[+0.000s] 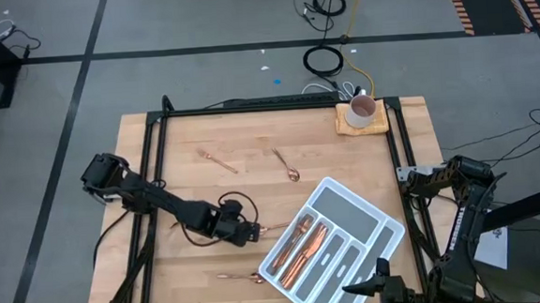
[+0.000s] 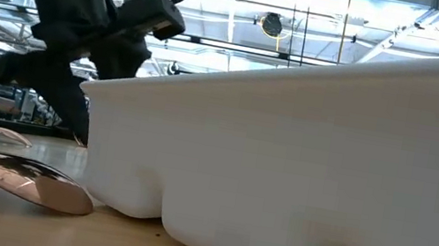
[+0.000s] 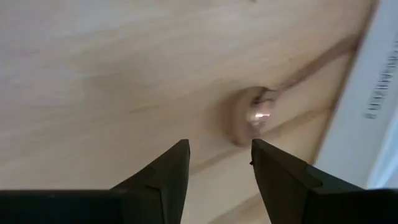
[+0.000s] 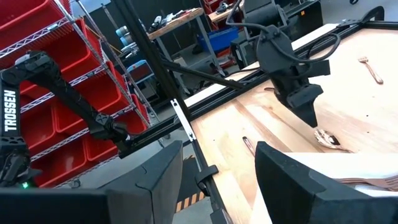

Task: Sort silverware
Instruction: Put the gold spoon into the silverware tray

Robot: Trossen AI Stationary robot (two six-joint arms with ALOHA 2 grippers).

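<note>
A white divided tray (image 1: 364, 223) lies aslant at the near right, with several copper pieces of silverware (image 1: 302, 243) in its left compartments. My left gripper (image 3: 219, 162) stands open just left of the tray, pointing steeply down. A copper spoon (image 3: 252, 118) lies on the table just past its fingertips, apart from them. The spoon's handle (image 3: 323, 59) runs toward the tray's wall (image 3: 373, 93). My right gripper (image 4: 217, 180) hangs open and empty above the tray's near right corner (image 1: 379, 274).
Loose on the table lie a fork (image 1: 219, 159) and a spoon (image 1: 286, 166) toward the far side, and another spoon (image 1: 242, 277) near the front edge. A white mug (image 1: 361, 111) stands on a wooden coaster at the far right corner.
</note>
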